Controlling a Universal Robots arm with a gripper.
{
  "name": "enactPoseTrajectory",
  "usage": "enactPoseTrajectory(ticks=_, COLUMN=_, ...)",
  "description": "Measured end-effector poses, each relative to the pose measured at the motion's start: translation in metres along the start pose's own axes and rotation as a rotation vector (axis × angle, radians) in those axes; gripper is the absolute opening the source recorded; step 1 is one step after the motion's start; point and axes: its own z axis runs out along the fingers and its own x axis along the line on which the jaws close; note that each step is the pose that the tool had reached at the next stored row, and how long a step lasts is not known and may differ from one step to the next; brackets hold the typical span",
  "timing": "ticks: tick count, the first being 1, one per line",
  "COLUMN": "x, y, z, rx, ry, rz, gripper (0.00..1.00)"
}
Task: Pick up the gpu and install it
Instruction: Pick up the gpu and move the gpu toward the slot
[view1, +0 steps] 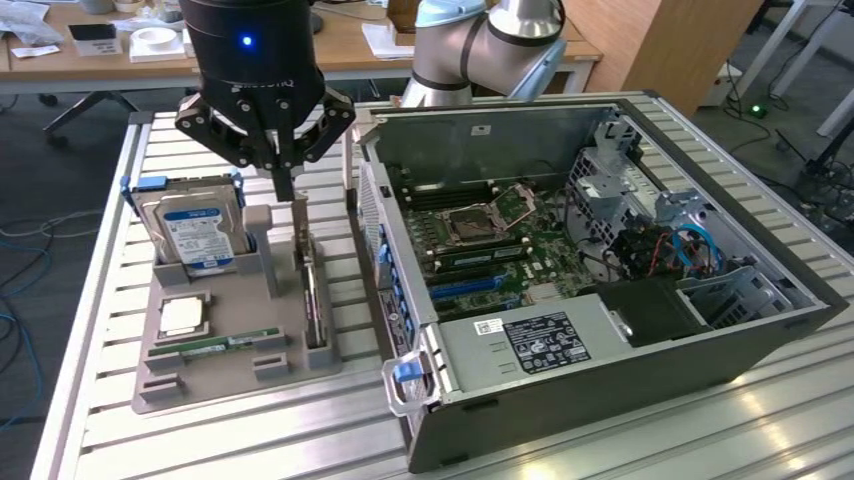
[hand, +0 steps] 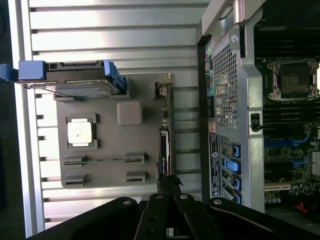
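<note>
The gpu (view1: 311, 295) stands on edge in a slot along the side of the grey holder (view1: 234, 375) nearest the computer case. In the wrist view the gpu (hand: 164, 135) is a thin dark strip with a silver bracket at its far end. My gripper (view1: 283, 190) hangs well above the card with its black fingers pressed together and nothing visibly between them. From the wrist, the gripper (hand: 168, 180) has its tips meeting over the card's near end. They do not touch the card.
The holder also carries a silver hard drive with a blue label (view1: 194, 235), a processor chip (view1: 183, 317) and a narrow memory stick (view1: 214, 345). An open computer case (view1: 747, 330) lies on the slatted metal table (view1: 240, 440), its motherboard (view1: 501, 250) exposed. Desks stand behind.
</note>
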Motion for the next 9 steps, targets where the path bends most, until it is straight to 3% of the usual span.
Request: enactPoseTrajectory(ticks=9, x=0.0, y=0.0, z=0.0, rx=0.0, ry=0.0, rz=0.0, gripper=0.11)
